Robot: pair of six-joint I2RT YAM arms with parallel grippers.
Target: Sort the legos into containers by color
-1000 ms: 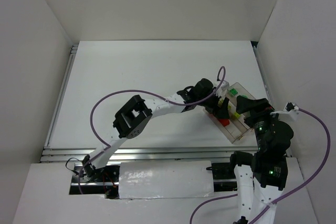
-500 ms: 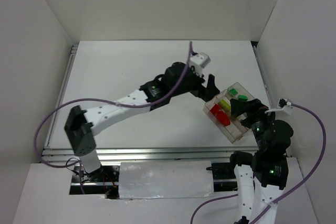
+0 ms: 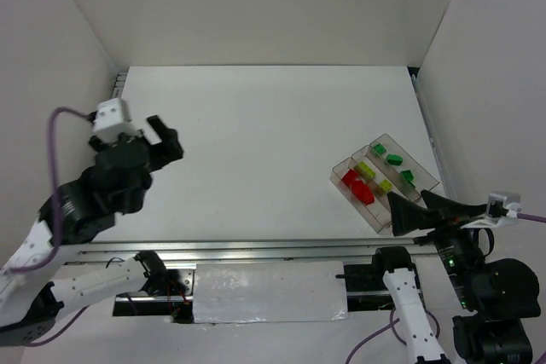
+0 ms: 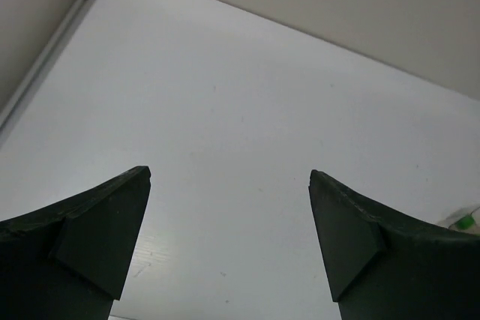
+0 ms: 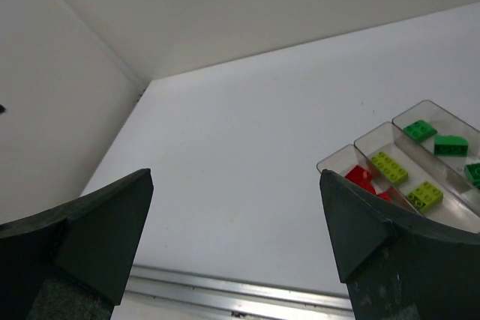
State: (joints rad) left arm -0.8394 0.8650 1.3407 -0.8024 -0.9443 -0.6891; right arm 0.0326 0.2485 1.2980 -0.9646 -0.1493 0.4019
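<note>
The clear tray [image 3: 386, 219] stands at the right of the table, with three long compartments. Red legos [image 3: 357, 185] lie in the left one, yellow-green legos [image 3: 371, 171] in the middle one and dark green legos [image 3: 393, 159] in the right one. My left gripper [image 3: 166, 138] is open and empty, raised over the table's far left. My right gripper [image 3: 409, 202] is open and empty, just near the tray's near end. The right wrist view shows that gripper [image 5: 236, 174], the tray [image 5: 335, 157], the red [image 5: 360, 177], yellow-green [image 5: 390, 166] and dark green legos [image 5: 420, 130]. The left wrist view shows its gripper [image 4: 229, 174] over bare table.
White walls enclose the table on three sides. A metal rail [image 3: 256, 249] runs along the near edge and another [image 3: 101, 147] along the left side. A small green spot [image 4: 466, 222] shows at the right edge of the left wrist view.
My left arm has swung from the tray across to the far left of the table. My right arm has drawn back from the tray toward the near edge.
</note>
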